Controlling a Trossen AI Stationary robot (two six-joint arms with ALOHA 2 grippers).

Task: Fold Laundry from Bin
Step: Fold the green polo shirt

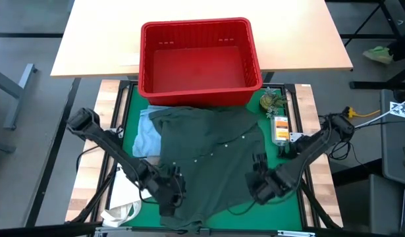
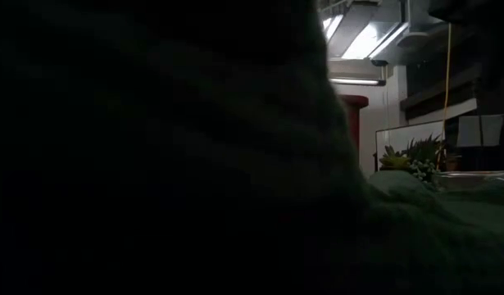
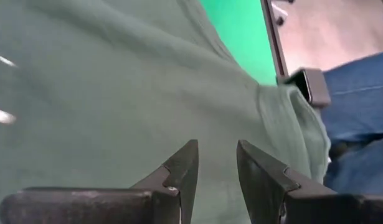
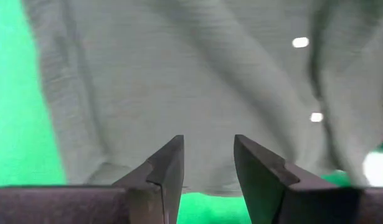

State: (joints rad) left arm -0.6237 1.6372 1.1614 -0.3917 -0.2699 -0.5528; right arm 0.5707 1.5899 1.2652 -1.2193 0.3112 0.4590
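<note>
two-arm rig over a dark green buttoned shirt (image 1: 209, 158) spread on the green table mat (image 1: 288, 204), just in front of the empty red slotted plastic bin (image 1: 199, 59).

left gripper (image 1: 170, 189) sits at the shirt's near-left hem, right gripper (image 1: 260, 179) at its near-right edge; in both wrist views the fingers stand parted over the cloth, grasping nothing. a small light blue cloth (image 1: 146, 135) lies partly under the shirt's left side. likely risks: a pinch taking only one layer, uneven lifts skewing the fold, or the blue cloth dragging along.
</note>
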